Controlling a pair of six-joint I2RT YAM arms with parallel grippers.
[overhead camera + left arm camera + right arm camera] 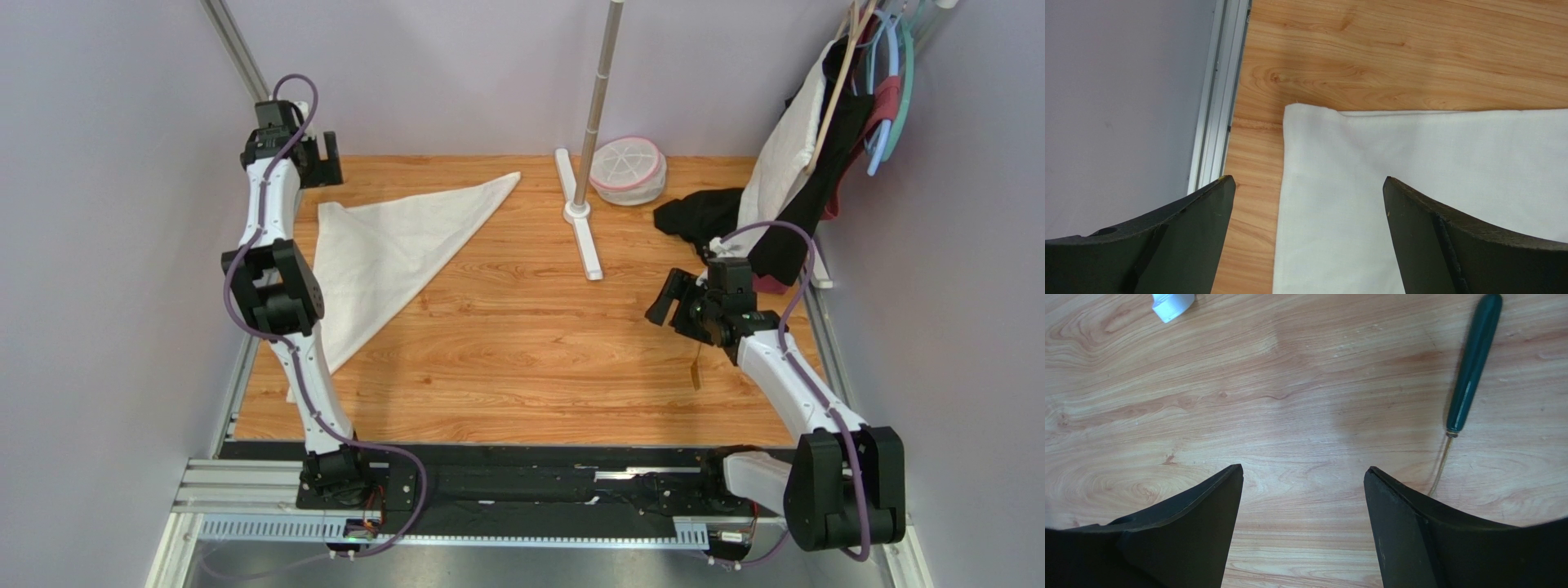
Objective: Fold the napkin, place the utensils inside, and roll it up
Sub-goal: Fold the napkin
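The napkin [393, 245] lies flat on the left of the wooden table, folded into a cream-white triangle. My left gripper [317, 159] is open and empty over its far left corner. In the left wrist view the napkin [1413, 184] fills the lower right, with its corner between the left gripper's [1308, 179] tips. The fork [1473, 361] has a dark green handle and a gold neck; it lies on bare wood just right of my right gripper [1303, 467], which is open and empty. In the top view the right gripper [672, 298] hovers at mid-right, with the fork's gold end [696, 368] just in front of it.
A white pole stand [579, 208] rests at the back centre, its foot tip in the right wrist view [1172, 305]. A pink-rimmed round container [628, 169] sits beside it. A black cloth [705, 218] and hanging garments [816, 123] are at the back right. A metal rail [1217, 92] edges the table's left.
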